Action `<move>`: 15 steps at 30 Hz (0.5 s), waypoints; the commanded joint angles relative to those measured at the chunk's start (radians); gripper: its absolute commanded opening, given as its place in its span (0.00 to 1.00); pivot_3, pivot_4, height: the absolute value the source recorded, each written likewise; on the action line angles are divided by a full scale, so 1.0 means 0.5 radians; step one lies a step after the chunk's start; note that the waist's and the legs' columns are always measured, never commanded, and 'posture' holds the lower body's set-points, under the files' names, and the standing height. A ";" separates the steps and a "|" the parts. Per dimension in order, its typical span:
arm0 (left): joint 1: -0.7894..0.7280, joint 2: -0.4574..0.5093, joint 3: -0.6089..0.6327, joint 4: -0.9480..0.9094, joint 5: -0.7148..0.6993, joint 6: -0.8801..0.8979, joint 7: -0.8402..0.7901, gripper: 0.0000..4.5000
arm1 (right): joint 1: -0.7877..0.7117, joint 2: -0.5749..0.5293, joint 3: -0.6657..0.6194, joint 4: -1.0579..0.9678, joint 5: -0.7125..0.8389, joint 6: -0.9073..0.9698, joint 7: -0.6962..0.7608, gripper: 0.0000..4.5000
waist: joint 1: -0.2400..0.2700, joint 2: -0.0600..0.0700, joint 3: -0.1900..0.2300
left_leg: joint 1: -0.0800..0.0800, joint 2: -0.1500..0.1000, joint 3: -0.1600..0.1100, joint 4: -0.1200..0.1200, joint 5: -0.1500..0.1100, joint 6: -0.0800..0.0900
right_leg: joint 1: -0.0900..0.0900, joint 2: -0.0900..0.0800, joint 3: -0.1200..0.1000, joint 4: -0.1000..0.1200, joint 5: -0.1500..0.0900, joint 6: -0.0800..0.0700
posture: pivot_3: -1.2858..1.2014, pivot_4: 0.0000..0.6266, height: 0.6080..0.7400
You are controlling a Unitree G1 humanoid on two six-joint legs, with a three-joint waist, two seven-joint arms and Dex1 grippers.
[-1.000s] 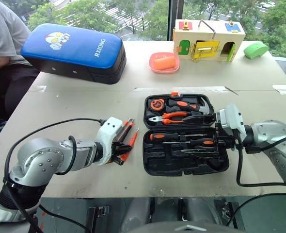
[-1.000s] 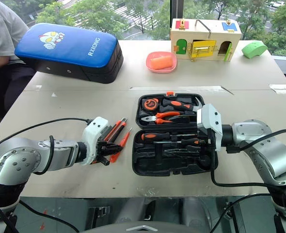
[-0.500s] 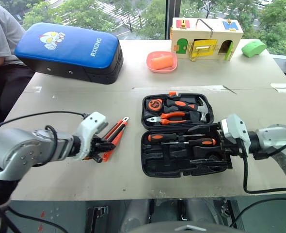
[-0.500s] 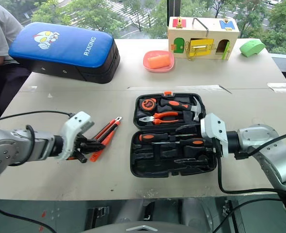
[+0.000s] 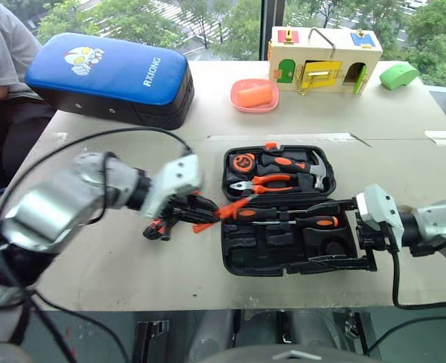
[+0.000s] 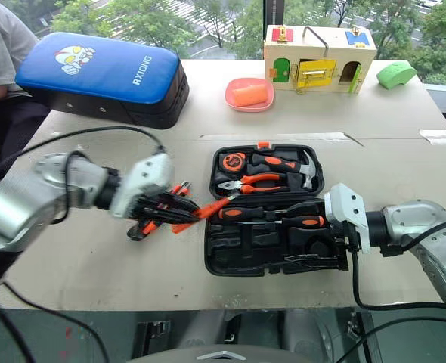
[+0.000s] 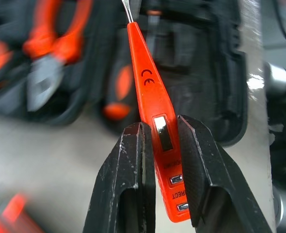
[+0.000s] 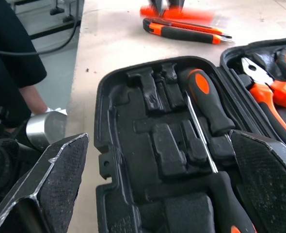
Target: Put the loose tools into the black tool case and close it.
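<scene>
**Tool count on the table**

One tester screwdriver (image 7: 150,97) is sitting in the left gripper (image 7: 160,141). One utility knife (image 8: 184,33) is lying just beneath it. Before the right gripper (image 8: 157,138), one tool case (image 5: 283,257) is holding two screwdrivers (image 5: 246,214) (image 5: 314,221), one pair of pliers (image 5: 264,182), one hammer (image 5: 295,164) and one tape measure (image 5: 245,162).

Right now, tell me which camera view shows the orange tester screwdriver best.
The left wrist view: the orange tester screwdriver is close up, clamped between the left gripper fingers, markings legible. The eye views show it small, carried toward the black tool case; the right wrist view blurs it.
</scene>
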 commanded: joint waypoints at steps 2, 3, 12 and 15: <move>-0.246 -0.141 -0.246 0.113 0.282 -0.144 -0.284 0.11 | 0.057 -0.023 -0.072 -0.099 -0.003 -0.028 -0.022 1.00 | -0.004 -0.001 0.001 | 0.000 0.000 0.000 0.001 0.000 0.001 | 0.000 0.001 0.000 0.000 0.000 0.000 | 0.52 0.24 0.96; -0.286 -0.185 -0.293 0.158 0.339 -0.181 -0.321 0.11 | 0.068 -0.022 -0.080 -0.116 0.000 -0.018 -0.036 1.00 | -0.005 -0.001 0.001 | 0.000 0.000 0.000 0.001 0.000 0.001 | 0.000 0.001 0.001 0.001 0.000 0.000 | 0.52 0.24 0.96; -0.452 -0.481 -0.540 0.451 0.662 -0.301 -0.545 0.11 | 0.172 -0.025 -0.171 -0.285 0.046 0.085 -0.196 1.00 | -0.004 -0.002 0.001 | -0.002 0.001 -0.001 0.010 -0.001 0.002 | 0.001 0.003 0.000 0.004 0.000 0.001 | 0.52 0.24 0.96; -0.475 -0.581 -0.553 0.509 0.728 -0.307 -0.548 0.11 | 0.212 -0.029 -0.199 -0.335 0.062 0.109 -0.225 1.00 | 0.001 -0.002 0.001 | -0.003 0.001 -0.002 0.013 -0.002 0.003 | 0.001 0.003 -0.001 0.004 0.000 0.001 | 0.52 0.24 0.96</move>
